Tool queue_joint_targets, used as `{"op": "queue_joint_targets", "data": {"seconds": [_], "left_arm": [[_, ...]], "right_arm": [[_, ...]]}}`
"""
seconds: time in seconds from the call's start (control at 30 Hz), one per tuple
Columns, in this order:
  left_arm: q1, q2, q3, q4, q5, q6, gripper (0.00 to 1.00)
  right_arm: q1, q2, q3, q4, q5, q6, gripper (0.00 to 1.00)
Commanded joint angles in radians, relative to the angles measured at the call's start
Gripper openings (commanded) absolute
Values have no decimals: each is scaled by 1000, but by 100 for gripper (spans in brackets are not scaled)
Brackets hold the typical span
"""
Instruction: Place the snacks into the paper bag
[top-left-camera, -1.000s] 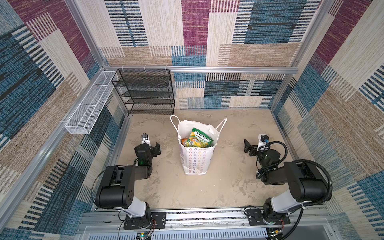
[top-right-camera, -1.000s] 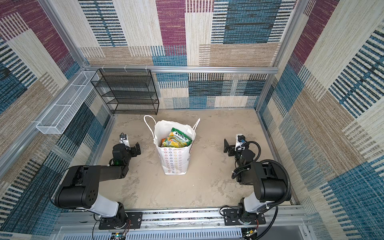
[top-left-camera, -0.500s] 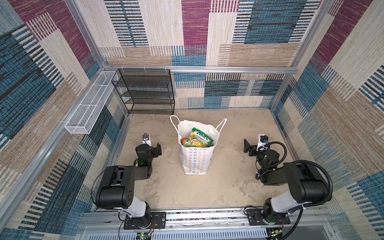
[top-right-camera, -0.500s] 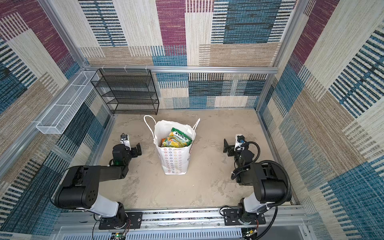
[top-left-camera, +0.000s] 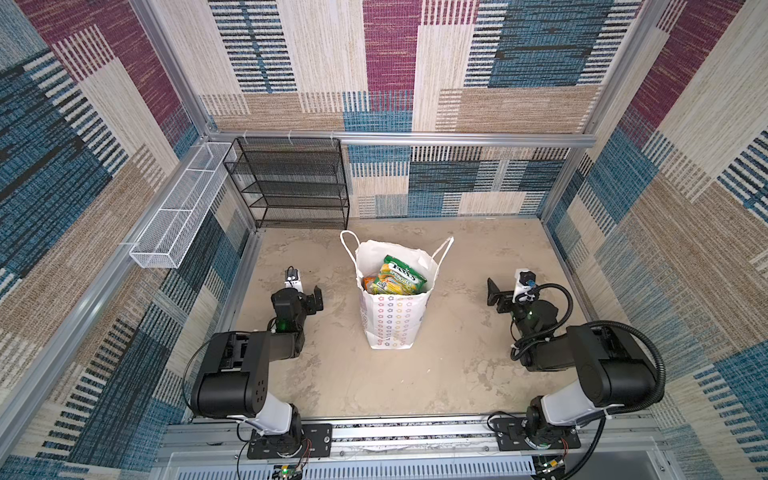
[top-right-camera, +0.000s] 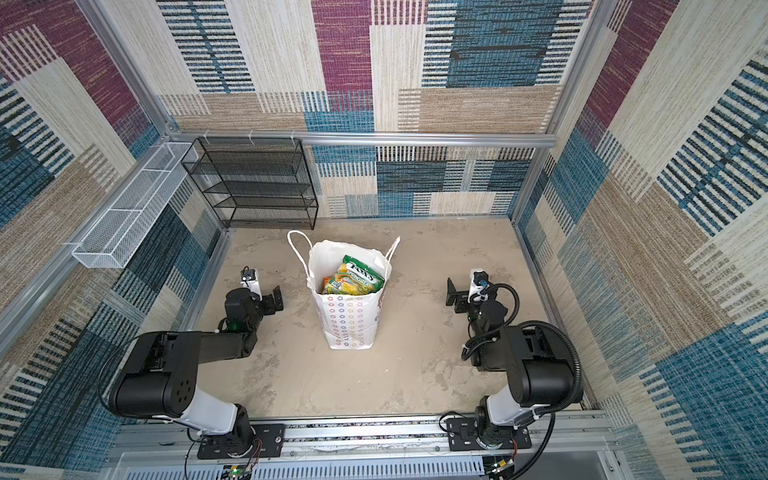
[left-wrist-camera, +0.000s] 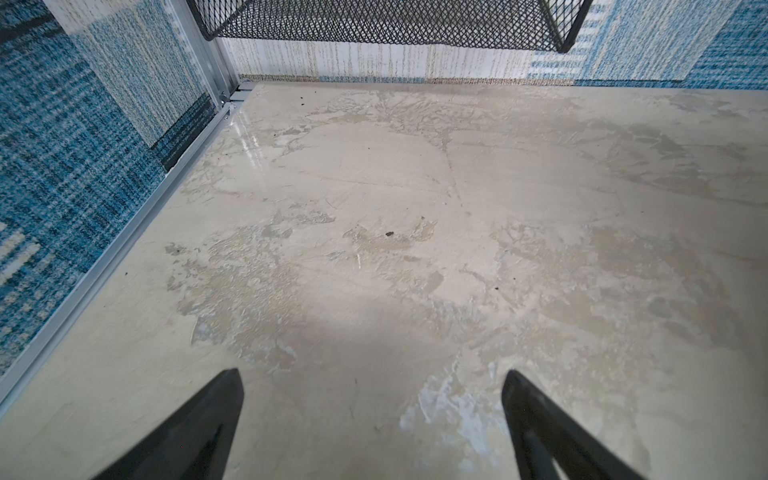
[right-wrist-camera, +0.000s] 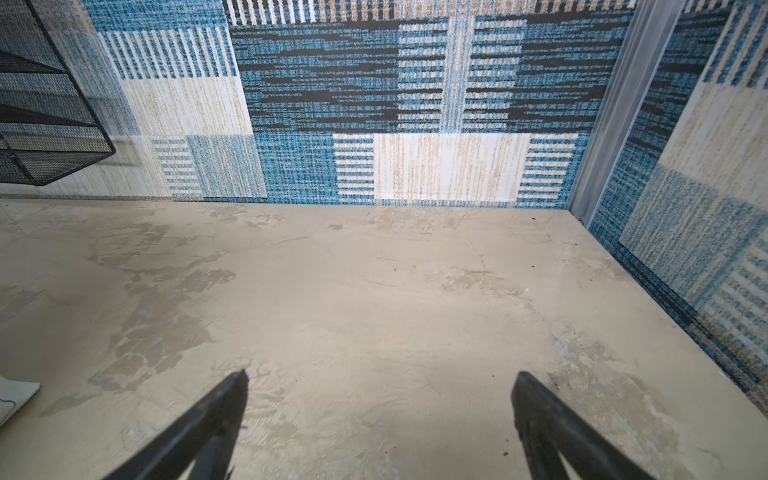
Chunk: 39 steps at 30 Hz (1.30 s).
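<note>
**A:** Entry one, both top views. Arm poses?

**B:** The left arm is folded low on the left of the table (top-left-camera: 457, 374) (top-right-camera: 415, 374), upper link doubled back toward its base and forearm reaching forward. The left gripper (top-left-camera: 305, 293) (top-right-camera: 264, 297) sits close above the surface and points at the back wall. The right arm is a mirror copy on the right side, and the right gripper (top-left-camera: 507, 293) (top-right-camera: 463, 297) has the same attitude.

**A:** Task items?

**B:** The paper bag (top-left-camera: 392, 320) (top-right-camera: 351, 320) stands upright mid-table between the two grippers, well apart from each. Its mouth is open, its cord handles are raised, and a star-printed face is turned toward the arm bases. The snacks (top-left-camera: 397, 278) (top-right-camera: 353, 280) are inside the bag: a green packet marked FOX'S on top, with yellow-green and orange packets under it.

**A:** Entry two, left wrist view.

**B:** The left fingers (left-wrist-camera: 199, 428) are spread wide, with only bare, mottled table between the tips. The black mesh rack (left-wrist-camera: 395, 20) lies ahead against the wall.

**A:** Entry three, right wrist view.

**B:** The right fingers (right-wrist-camera: 548, 428) are likewise set far apart over bare table, facing the patterned back wall. A corner of the rack (right-wrist-camera: 41, 124) shows off to one side. A white sliver (right-wrist-camera: 16, 395) sits at the frame's edge beside one finger but not touching it — I cannot tell whether it is the bag.
</note>
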Motion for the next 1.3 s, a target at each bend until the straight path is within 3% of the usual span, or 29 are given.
{"op": "queue_joint_targets", "data": {"seconds": [0.0,0.2,0.33,0.43,0.5,0.53,0.57,0.67,0.7,0.73,0.8,0.83,0.9,1.0,1.27], "left_arm": [[2,1,7,32,6,9,100],[2,-3,0,40,10,10,100],[-18,-26,-94,173,119,80,100],[1,10,-221,468,-89,-36,100],[17,-10,-144,335,-5,-21,100],[14,-26,-7,41,84,16,99],[14,-4,79,-132,136,41,99],[29,-12,-221,430,167,33,99],[30,17,-237,509,136,20,99],[34,38,-203,497,138,13,99],[37,-41,-2,-7,150,16,100],[31,6,72,-96,136,27,100],[27,-5,-25,82,97,9,100],[25,3,32,-14,104,18,100],[24,-1,12,23,108,19,100]], "right_arm": [[0,-4,-2,29,12,-7,100],[0,-4,-2,29,11,-7,100],[0,-4,-2,29,12,-7,100],[0,-4,-3,29,11,-6,100],[0,-4,-3,29,12,-7,100],[0,-5,-3,29,11,-8,100],[-1,-4,-2,29,11,-7,100],[-2,-3,-1,29,8,-7,100],[-1,-4,-2,27,10,-7,100],[-1,-5,-3,27,11,-8,100],[-1,-6,-2,26,11,-7,100],[-1,-3,0,26,10,-7,100],[-1,-8,-2,24,13,-6,100],[-1,-7,0,22,12,-6,100],[-1,-5,0,21,12,-4,100]]}}
